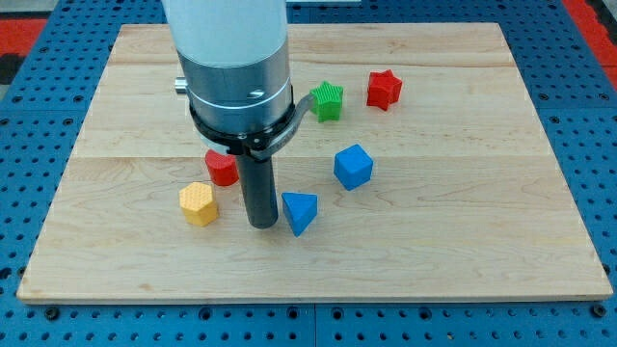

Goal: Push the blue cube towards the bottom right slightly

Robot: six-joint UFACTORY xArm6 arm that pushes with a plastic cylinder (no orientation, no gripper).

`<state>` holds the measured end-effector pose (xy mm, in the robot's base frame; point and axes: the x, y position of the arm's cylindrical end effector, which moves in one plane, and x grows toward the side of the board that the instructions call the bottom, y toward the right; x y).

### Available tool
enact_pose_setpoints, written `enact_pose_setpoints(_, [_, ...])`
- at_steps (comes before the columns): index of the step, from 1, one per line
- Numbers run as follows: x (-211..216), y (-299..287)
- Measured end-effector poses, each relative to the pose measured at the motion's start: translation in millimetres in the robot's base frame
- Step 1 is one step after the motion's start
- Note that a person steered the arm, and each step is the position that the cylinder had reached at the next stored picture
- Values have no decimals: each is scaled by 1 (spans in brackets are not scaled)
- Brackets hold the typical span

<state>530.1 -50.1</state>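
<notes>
So the blue cube (353, 166) sits a bit right of the board's (463, 231) centre, with bare wood all the way out at its 4 and 5 o'clock toward the bottom-right corner. No jaws on this rig, just a rod. My tip (260, 225) is down on the wood well off at the cube's 8 o'clock, touching nothing I can make out. The blue wedge (300, 211) is just beside the tip at its 3 o'clock, the yellow block (198, 203) at 9, the red block (222, 168) at 11. From the cube, the green block (328, 100) is at 11 and the red star (383, 90) at 1.
</notes>
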Motion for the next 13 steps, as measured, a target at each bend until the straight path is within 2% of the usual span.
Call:
enact_pose_setpoints(10, [1, 40])
enact_pose_setpoints(13, [1, -30])
